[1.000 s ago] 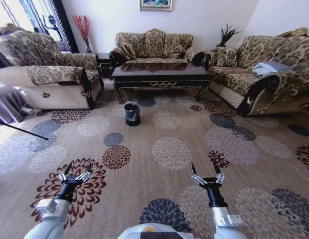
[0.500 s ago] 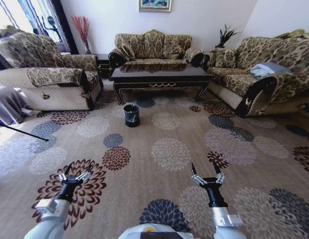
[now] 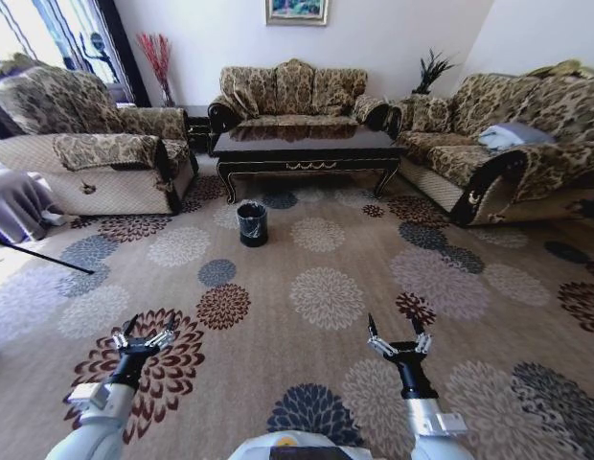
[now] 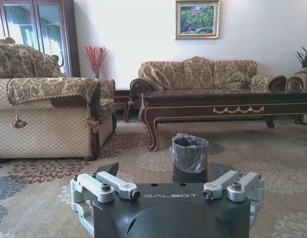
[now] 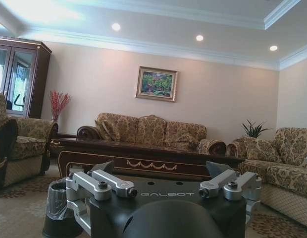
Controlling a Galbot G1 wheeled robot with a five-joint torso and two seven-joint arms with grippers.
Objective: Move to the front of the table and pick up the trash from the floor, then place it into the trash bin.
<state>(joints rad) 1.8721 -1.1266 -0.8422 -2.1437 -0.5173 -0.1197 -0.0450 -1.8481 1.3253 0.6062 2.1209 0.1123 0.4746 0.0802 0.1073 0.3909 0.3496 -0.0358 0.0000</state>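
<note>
Nearest in the head view, the left gripper hangs low over the flower-patterned carpet on the robot's left, its fingers spread apart with nothing between them. The right gripper is level with it on the robot's right, fingers likewise apart and empty. Both point forward across the open floor.

Farther on, the trash bin stands upright on the carpet, lined with a clear plastic bag, just in front of the left front corner of the worktop and apart from its curved leg. In the left wrist view the bin sits right ahead of that gripper; in the right wrist view it is off to the side. No trash can be made out on the floor.

Beyond the dark glossy worktop is a patterned sofa against the far wall, with an armchair at the left and another sofa at the right
</note>
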